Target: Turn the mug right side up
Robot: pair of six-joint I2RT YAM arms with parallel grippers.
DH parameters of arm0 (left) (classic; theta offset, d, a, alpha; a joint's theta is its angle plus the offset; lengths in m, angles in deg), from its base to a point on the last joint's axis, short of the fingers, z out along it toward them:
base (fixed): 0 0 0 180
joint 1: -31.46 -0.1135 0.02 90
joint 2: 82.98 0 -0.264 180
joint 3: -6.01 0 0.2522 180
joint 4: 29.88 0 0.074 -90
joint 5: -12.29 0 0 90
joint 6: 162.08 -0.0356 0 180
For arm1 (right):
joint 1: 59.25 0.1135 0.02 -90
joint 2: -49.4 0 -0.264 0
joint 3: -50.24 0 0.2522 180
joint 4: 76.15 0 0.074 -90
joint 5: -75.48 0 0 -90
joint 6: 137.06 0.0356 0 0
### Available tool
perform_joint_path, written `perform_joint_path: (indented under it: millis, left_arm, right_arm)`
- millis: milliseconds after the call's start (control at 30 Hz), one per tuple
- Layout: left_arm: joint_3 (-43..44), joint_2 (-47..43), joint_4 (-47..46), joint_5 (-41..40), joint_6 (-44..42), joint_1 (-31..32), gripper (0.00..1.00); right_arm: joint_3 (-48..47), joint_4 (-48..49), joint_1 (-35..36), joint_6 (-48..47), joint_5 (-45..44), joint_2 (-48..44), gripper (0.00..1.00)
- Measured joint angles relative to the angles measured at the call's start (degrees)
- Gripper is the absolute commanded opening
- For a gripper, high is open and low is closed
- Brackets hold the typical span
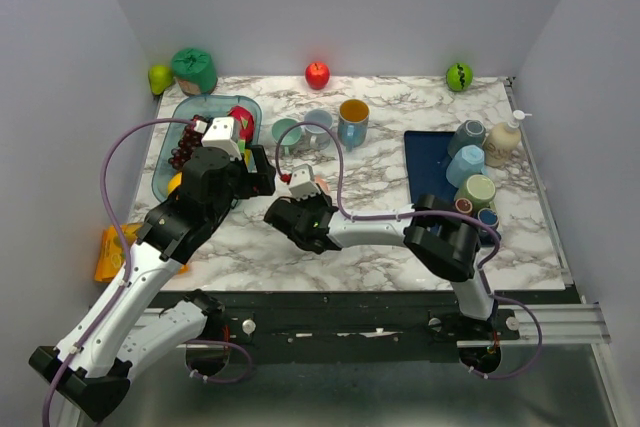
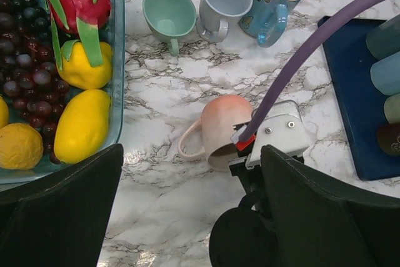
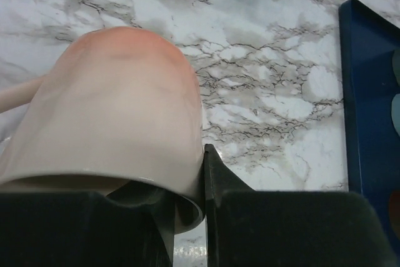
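Note:
The pink mug [image 1: 320, 185] lies on its side on the marble table, mouth toward the near edge and handle to the left; it also shows in the left wrist view [image 2: 220, 124] and fills the right wrist view [image 3: 119, 104]. My right gripper [image 3: 187, 182] is shut on the mug's wall at the rim, with one finger inside the mouth and the other finger [image 3: 215, 173] outside. In the top view the right gripper [image 1: 303, 199] sits just in front of the mug. My left gripper [image 2: 187, 217] hangs open above the table, left of the mug, holding nothing.
A glass dish [image 1: 165, 162] of fruit stands at the left. Three upright mugs, green [image 1: 286, 133], grey [image 1: 318, 125] and blue [image 1: 352, 119], stand behind the pink one. A blue tray [image 1: 425, 162] with several mugs lies at the right, beside a soap bottle [image 1: 505, 140].

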Motion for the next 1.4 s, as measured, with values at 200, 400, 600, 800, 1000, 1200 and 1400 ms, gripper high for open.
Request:
perform_joint_path:
  millis: [200, 400, 600, 800, 1000, 1200, 1400]
  left_arm:
    - [0.0, 0.0, 0.0, 0.0, 0.0, -0.2, 0.99]
    - [-0.2, -0.1, -0.1, 0.1, -0.1, -0.3, 0.99]
    - [-1.9, -0.4, -1.6, 2.9, -1.4, -0.3, 0.99]
    - [-5.0, -0.4, -4.5, 15.4, -7.7, -0.4, 0.99]
    - [-6.3, -0.4, -5.0, 33.0, -15.3, -0.2, 0.99]
    - [-6.3, -0.4, -5.0, 42.9, -18.4, 3.4, 0.98]
    - [-6.3, 1.3, -5.1, 43.1, -20.4, 13.9, 0.90]
  right_arm:
    - [-0.5, -0.5, 0.0, 0.7, -0.1, -0.7, 0.01]
    - [2.8, -6.4, -0.7, 2.0, 8.7, -7.8, 0.00]
    - [5.8, -13.0, -2.7, 1.7, 21.1, -19.1, 0.01]
    - [5.9, -19.8, -6.2, 0.5, 33.7, -25.6, 0.00]
    - [5.9, -27.2, -9.6, -3.0, 44.9, -29.8, 0.01]
    - [3.6, -35.1, -12.2, -5.7, 54.0, -31.8, 0.00]
    - [-0.8, -39.6, -12.6, -6.7, 59.7, -31.8, 0.00]
